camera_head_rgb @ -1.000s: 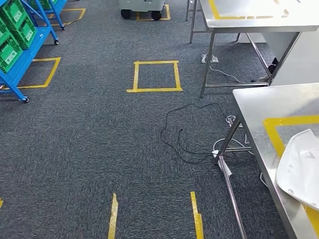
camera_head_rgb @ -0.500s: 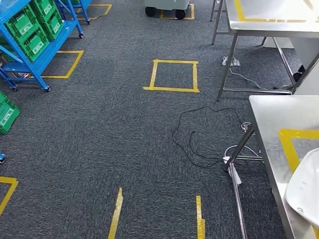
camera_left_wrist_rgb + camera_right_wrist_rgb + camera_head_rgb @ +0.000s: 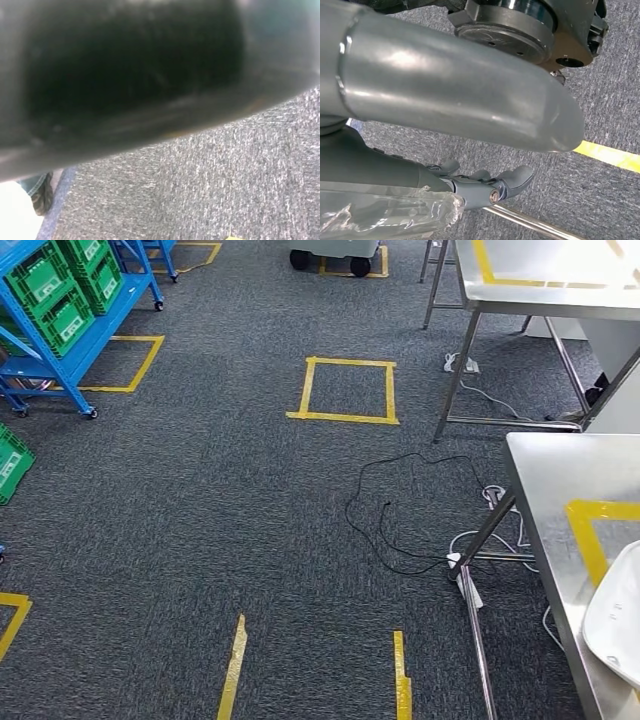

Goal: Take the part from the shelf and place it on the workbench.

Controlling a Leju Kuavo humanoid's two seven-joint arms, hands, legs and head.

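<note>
Head view: white moulded plastic part (image 3: 617,618) lying on the stainless-steel workbench (image 3: 549,500), beside a yellow tape outline (image 3: 591,532). Four green plastic crates (image 3: 64,320) with white labels, unreadable, sit on the blue wheeled shelf (image 3: 45,370). Right wrist view: right hand (image 3: 486,185), fingers extended and holding nothing, hangs over grey carpet (image 3: 226,520), apart from the part.

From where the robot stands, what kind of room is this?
Probably a workshop or robot test area: a blue shelf with green crates, steel workbenches, and yellow tape squares marked on grey carpet.
</note>
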